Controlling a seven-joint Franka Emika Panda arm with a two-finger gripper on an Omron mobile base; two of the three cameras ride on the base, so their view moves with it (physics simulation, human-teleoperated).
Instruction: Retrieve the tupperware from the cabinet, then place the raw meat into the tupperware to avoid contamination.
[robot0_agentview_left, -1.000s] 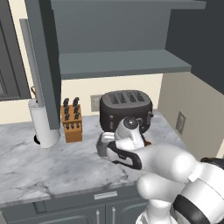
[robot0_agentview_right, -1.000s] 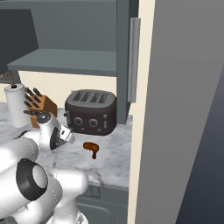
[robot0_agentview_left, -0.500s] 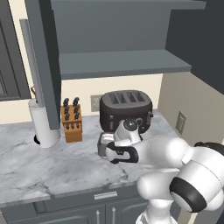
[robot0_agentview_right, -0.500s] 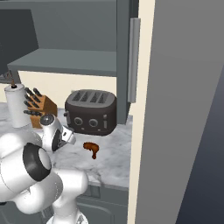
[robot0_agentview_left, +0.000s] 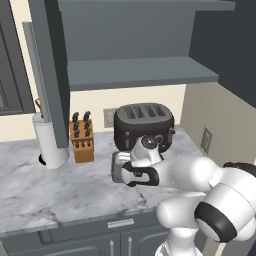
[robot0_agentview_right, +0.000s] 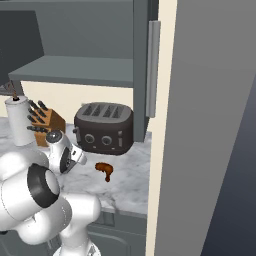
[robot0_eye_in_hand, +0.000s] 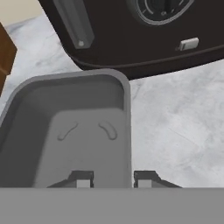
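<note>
Marble tabletop (robot0_agentview_left: 60, 187): tupperware (robot0_eye_in_hand: 74, 131) near toaster (robot0_agentview_left: 144, 125); pincer (robot0_eye_in_hand: 113, 178) fingers straddle its right wall, slightly spread; raw meat (robot0_agentview_right: 104, 170) right.

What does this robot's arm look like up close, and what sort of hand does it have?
The arm is made of rounded, glossy white shells joined by dark, ring-like joints. It ends in a white and black hand with the gripper: two small dark fingertips with pale square pads. No loose cables or printed markings show.
</note>
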